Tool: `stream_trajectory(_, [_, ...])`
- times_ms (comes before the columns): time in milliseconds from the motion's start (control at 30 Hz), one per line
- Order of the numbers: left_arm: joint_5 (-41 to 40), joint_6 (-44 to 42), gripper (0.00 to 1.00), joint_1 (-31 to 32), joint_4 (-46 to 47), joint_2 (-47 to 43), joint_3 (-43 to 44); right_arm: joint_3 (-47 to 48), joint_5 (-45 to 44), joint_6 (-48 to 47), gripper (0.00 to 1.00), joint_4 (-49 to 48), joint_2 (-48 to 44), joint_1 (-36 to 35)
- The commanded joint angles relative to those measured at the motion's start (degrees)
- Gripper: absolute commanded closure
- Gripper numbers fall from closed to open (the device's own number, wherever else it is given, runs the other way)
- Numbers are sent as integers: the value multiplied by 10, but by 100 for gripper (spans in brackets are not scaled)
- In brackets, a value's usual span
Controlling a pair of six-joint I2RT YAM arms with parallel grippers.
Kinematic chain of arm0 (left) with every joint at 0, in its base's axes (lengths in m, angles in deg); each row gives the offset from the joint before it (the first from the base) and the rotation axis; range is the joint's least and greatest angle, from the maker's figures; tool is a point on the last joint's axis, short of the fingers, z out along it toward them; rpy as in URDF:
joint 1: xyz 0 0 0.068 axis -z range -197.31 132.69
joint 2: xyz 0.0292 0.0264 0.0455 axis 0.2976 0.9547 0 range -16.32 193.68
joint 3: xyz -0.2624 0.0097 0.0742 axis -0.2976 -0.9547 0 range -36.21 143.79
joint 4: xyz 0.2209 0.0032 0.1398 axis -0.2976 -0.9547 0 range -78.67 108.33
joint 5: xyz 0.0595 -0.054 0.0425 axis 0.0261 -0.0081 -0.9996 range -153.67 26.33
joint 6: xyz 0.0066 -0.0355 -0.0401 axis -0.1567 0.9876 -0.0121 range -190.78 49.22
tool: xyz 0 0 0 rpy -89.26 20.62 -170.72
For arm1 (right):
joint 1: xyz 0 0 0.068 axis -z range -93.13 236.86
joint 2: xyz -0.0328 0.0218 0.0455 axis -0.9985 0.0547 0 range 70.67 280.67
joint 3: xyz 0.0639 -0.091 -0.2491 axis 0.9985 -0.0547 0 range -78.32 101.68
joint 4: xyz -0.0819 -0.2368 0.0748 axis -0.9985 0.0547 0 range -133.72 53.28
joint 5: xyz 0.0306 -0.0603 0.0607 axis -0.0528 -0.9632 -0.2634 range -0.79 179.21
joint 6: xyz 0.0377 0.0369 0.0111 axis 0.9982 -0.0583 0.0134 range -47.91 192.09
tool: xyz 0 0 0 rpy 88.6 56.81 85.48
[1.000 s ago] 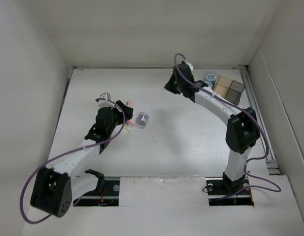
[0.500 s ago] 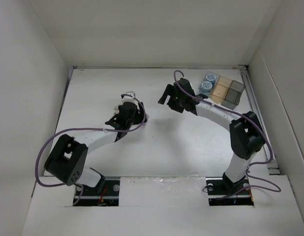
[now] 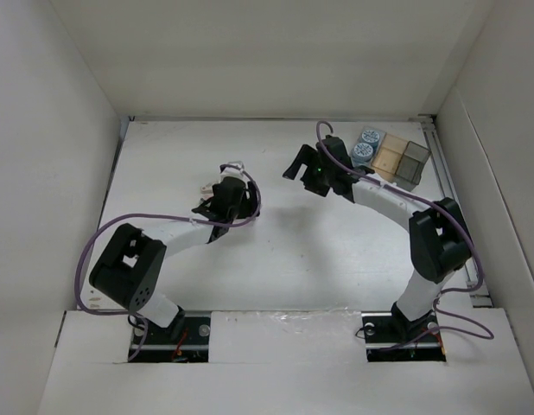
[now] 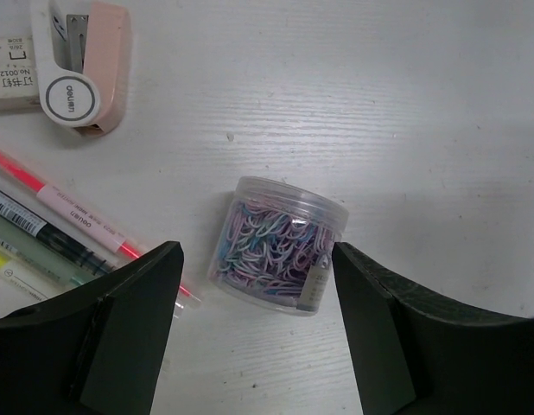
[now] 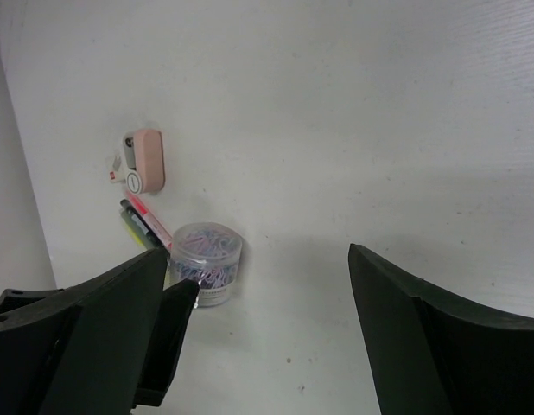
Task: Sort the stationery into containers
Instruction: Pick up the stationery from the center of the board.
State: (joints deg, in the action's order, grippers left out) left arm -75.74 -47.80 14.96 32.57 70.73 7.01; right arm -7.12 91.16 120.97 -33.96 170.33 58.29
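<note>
A clear round jar point(image 4: 276, 246) of pastel paper clips stands on the white table. My left gripper point(image 4: 258, 333) hovers open just short of it, one finger on each side and neither closed on it. Pink, green and yellow pens point(image 4: 51, 226) lie to the jar's left. In the top view the left gripper point(image 3: 226, 197) covers the jar. My right gripper point(image 3: 300, 164) is open and holds nothing, left of the containers point(image 3: 403, 161). Two blue rolls point(image 3: 365, 144) sit in the block's left bins. The right wrist view shows the jar point(image 5: 206, 259) beyond my right gripper point(image 5: 267, 337).
A pink stapler point(image 4: 84, 62) and a small staple box point(image 4: 9, 69) lie beyond the pens; the stapler point(image 5: 144, 160) also shows in the right wrist view. White walls enclose the table on three sides. The tan and grey bins point(image 3: 412, 159) hold nothing I can see.
My right gripper opened and came down slightly, still left of the bins, where a second blue roll now sits. My left arm swung right and now hovers over the jar.
</note>
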Motion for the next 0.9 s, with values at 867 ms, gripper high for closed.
stream_trajectory(867, [84,-12,64,-1,41,-6,7,-35,78,10,0,-59,-63,10])
